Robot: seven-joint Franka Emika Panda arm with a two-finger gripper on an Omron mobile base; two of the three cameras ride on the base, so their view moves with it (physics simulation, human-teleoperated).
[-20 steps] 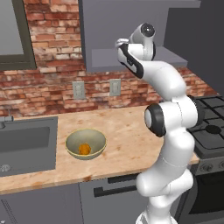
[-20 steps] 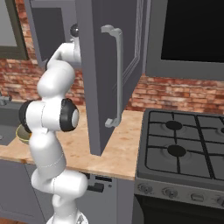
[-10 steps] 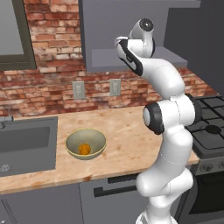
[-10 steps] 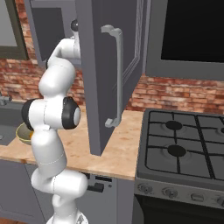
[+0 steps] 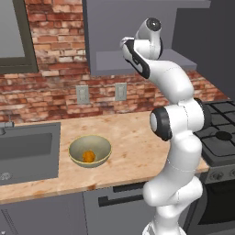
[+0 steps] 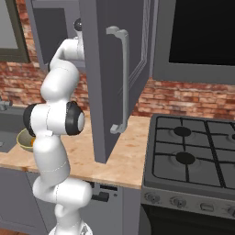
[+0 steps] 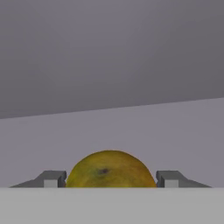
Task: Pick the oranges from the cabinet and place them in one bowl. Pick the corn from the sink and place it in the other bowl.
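- Reaching up into large matte grey wall cabinet [image 5: 137, 27], white arm's hand is inside the box, above the wood-look counter [image 5: 133, 137].
- Hand view: tool [image 7: 110, 179] brackets a small round yellow-green orange [image 7: 110, 169] w/ a dark speck; one dark fingertip [image 7: 51, 178] just beside each flank of the fruit.
- Jaws about fruit-width apart; can't tell if pads touch the skin or grip it.
- Fruit sits on grey shelf floor [image 7: 175, 131], cabinet back wall behind it.
- Round shallow olive-tan glossy bowl [image 5: 90, 150] on counter, near dark grey recessed sink [image 5: 25, 151]; small bright orange fruit [image 5: 88, 157] lies in it.
- Right base view: cabinet door [image 6: 114, 78] hangs open w/ long grey handle; black gas hob [image 6: 193, 147] to the right.
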